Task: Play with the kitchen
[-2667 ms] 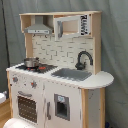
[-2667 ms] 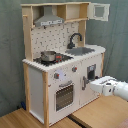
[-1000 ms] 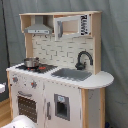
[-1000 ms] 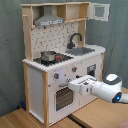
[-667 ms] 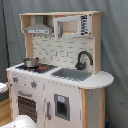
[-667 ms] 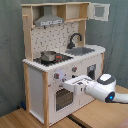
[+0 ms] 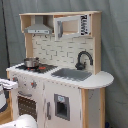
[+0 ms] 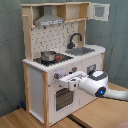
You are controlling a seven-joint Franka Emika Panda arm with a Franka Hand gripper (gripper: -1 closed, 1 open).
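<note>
The kitchen [image 8: 60,65] stands on a wooden bench [image 8: 20,119] in front of a grey curtain, and from here it looks barely played with yet. The oven door [image 8: 63,98], below the knobs [image 8: 57,76], sits flush with the front panel, shut as far as I can tell; the pot [image 8: 48,56] rests on the stovetop under the hood [image 8: 50,21], and the black faucet [image 8: 75,38] arches over the sink [image 8: 83,50] to the pot's right in the second exterior view. The one thing standing open is the upper cabinet door [image 8: 99,12] above the sink. The arm's gripper [image 8: 67,80] is stretched out level against the kitchen's front, right at the knob row just above the oven door. Its fingers are spread, not pinching a knob or the door's handle. So I would judge the play at its start: a first contact with the front controls, with door, pot and faucet all untouched.
</note>
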